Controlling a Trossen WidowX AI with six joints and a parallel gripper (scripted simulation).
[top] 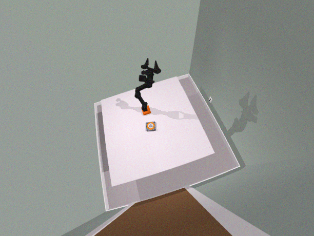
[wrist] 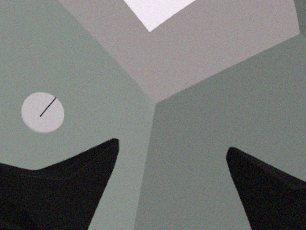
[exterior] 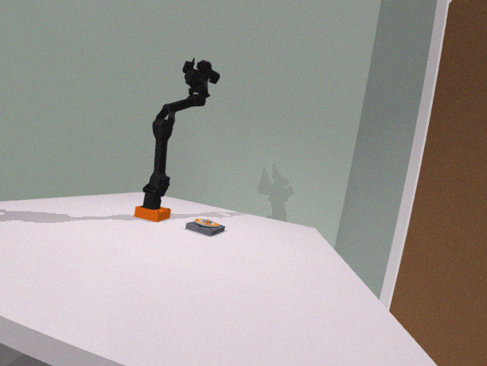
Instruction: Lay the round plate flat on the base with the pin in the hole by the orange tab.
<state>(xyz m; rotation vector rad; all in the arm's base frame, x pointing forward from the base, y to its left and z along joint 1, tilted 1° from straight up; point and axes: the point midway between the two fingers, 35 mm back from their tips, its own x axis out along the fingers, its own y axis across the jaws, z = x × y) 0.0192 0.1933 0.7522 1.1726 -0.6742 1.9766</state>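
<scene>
The white table point(exterior: 199, 286) carries the black arm point(exterior: 161, 139) on its orange mount point(exterior: 152, 213), reared up high. Near the mount sits the grey base point(exterior: 205, 228) with the round plate point(exterior: 207, 223) on it. The pincer point(top: 151, 66) points upward, spread wide and gripping nothing, well apart from the plate.

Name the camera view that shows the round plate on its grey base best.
The top view: it looks down on the round plate, showing its orange ring as a whole circle on the grey base. The exterior view shows the plate only edge-on and small. The wrist view misses it, showing just walls, ceiling and the open gripper.
</scene>
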